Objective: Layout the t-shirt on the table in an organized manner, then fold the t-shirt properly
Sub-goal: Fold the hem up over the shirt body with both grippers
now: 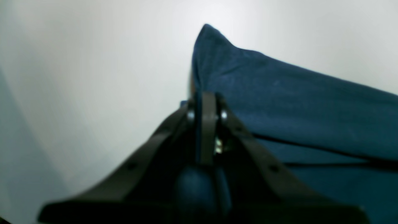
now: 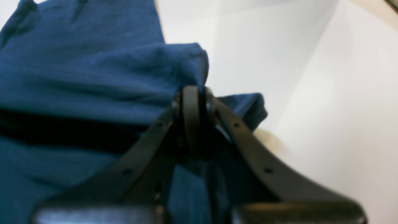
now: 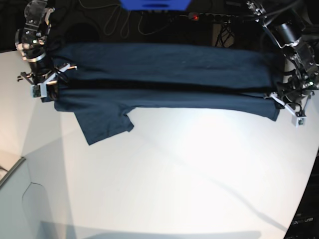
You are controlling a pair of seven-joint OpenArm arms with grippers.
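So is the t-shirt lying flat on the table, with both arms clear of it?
No: each end of the t-shirt is pinched in shut jaws and held stretched between the arms.

Both wrist views are blurred. The left pincer (image 1: pixel 206 102) and right pincer (image 2: pixel 191 93) hide the cloth they clamp. The t-shirt (image 3: pixel 164 74) runs past the frame edges in both wrist views, and its far edge stands out against the light table.
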